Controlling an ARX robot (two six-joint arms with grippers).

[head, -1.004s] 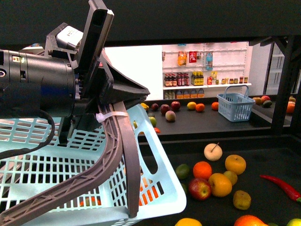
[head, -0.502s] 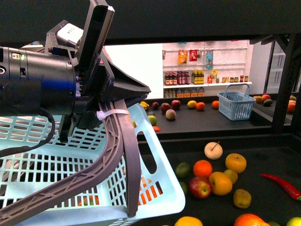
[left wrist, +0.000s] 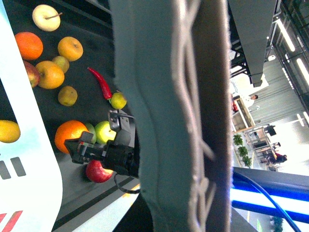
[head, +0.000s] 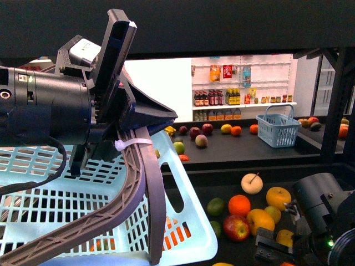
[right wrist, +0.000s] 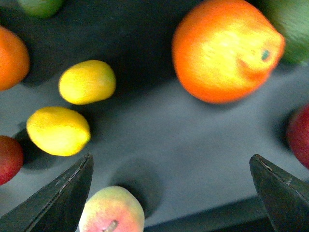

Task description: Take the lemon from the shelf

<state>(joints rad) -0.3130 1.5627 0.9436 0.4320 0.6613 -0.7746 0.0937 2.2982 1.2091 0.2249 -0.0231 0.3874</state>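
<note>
Your right tool [right wrist: 170,162] hung spread wide above the shelf [head: 222,185], with bare black deck and part of a red-and-green apple between its fingertips [right wrist: 63,193]. The lemon [right wrist: 58,130] lay off-centre, out by one fingertip rather than in the gap. That was the side toward the left arm and the basket [head: 55,194]. Its long axis ran roughly along the line from fingertip to fingertip, so I judged you would need to shift across and perhaps turn the wrist to close on its narrower width. A second yellow fruit [right wrist: 87,81] sat just beside it, and I could not be sure which of the two was the true lemon. Your left tool [head: 130,130] was clamped on the basket handle [head: 150,194], so the right arm was both the nearer and the free one. A second earlier the right arm was absent from the front view; by this moment it filled the lower right corner and hid the red chili [left wrist: 99,82] there.
</note>
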